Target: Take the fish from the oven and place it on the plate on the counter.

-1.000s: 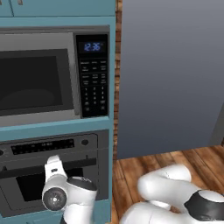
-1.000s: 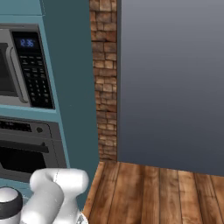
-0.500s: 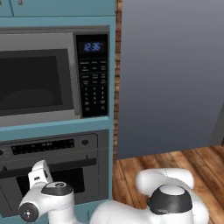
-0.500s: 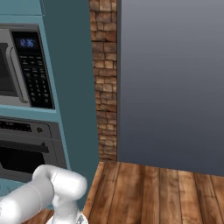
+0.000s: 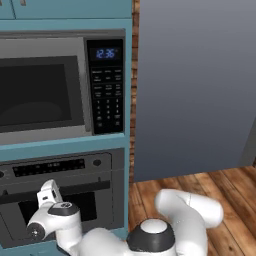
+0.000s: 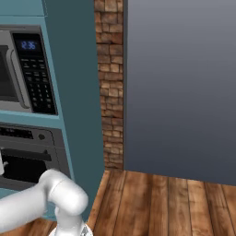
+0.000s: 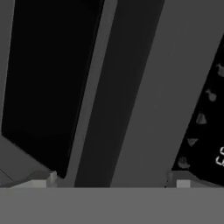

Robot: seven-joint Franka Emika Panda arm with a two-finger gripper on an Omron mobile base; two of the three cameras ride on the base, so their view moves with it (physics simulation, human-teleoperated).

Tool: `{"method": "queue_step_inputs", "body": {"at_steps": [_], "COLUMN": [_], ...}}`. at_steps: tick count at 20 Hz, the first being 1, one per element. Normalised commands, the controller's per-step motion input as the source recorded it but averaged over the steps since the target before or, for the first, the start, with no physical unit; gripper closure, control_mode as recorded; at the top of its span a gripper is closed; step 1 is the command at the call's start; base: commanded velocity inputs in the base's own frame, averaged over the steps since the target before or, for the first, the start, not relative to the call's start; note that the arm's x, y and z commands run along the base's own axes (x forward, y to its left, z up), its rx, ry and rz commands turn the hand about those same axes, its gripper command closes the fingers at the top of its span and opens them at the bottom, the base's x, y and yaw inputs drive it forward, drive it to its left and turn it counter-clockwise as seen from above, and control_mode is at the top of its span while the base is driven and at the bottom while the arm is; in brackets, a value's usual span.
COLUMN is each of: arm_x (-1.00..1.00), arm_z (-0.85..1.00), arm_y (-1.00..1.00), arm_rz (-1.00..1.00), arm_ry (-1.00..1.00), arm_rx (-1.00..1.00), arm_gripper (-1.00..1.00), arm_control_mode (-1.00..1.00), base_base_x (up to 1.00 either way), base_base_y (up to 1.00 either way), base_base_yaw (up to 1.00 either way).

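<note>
The oven (image 5: 114, 200) sits below the microwave with its door closed, so the fish is hidden. My gripper (image 5: 48, 190) hovers at the left part of the door, just in front of the dark bar handle (image 5: 85, 187). In the hand view my gripper (image 7: 111, 180) is open, fingertips (image 7: 43, 179) wide apart, with nothing between them. The handle (image 7: 127, 87) runs diagonally across that view between the black door window (image 7: 48, 65) and the control strip (image 7: 205, 118). The plate and the counter are out of view.
A microwave (image 5: 45, 90) with a keypad and blue clock hangs above the oven in the teal cabinet column (image 6: 73, 92). A brick strip (image 6: 109, 83) and a tall grey panel (image 6: 184, 83) stand to the right. Wooden floor (image 6: 161, 203) lies in front.
The arm has swung left and folded lower, and the hand has moved left along the oven door toward the handle. The jaws have stayed open.
</note>
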Motion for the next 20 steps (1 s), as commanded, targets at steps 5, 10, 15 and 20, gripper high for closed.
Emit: {"method": "queue_step_inputs", "body": {"at_steps": [5, 10, 15, 20], "arm_x": [0.68, 0.51, 0.65, 0.11], "arm_z": [-0.62, -0.57, -0.34, -0.02], "arm_y": [0.36, 0.28, 0.32, 0.03], "arm_rz": [-0.07, -0.04, 0.0, 0.0], "arm_ry": [0.0, -0.03, -0.1, -0.01], "arm_rx": [0.0, 0.0, 0.0, 0.0], "arm_gripper": [-1.0, -1.0, -1.0, -1.0], "arm_control_mode": [-1.0, -1.0, -1.0, -1.0], "base_base_x": [0.0, 0.0, 0.0, 0.0], "base_base_y": [0.0, 0.0, 0.0, 0.0], "base_base_yaw": [0.0, 0.0, 0.0, 0.0]}}
